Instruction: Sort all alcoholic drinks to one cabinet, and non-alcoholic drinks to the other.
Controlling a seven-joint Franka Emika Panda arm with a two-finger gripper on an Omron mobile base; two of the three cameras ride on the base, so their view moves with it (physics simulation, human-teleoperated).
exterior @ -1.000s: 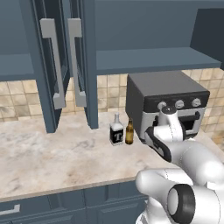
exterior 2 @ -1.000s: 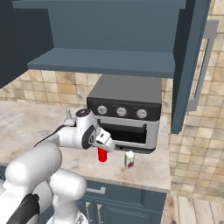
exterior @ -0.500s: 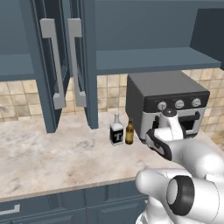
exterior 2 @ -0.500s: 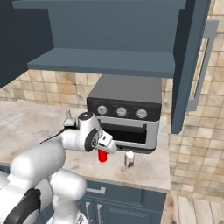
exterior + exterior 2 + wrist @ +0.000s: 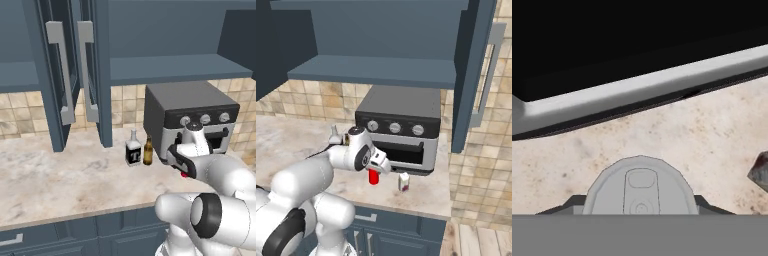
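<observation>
Speckled beige stone formed the counter (image 5: 60,175), backed by tan tiles and topped by two dark slate-blue wall cabinets (image 5: 175,45) whose doors with long grey bar handles (image 5: 64,75) stood open. On the counter sat a dark toaster oven (image 5: 398,127) with three knobs. Just left of it in the left base view, the clear liquor bottle (image 5: 133,149) with its black label and the brown beer bottle (image 5: 148,151) stood upright, side by side and close together. In front of the oven, the red can (image 5: 373,176) stood directly under the gripper (image 5: 377,167), which reached down over its top; the hand view looked onto the can's grey lid (image 5: 641,187) with a dark finger at each side of it, yet whether the fingers actually pressed the can could not be told. The pale cream-white carton (image 5: 403,182) stood upright just to the right of the red can in the right base view, near but apart from it.
</observation>
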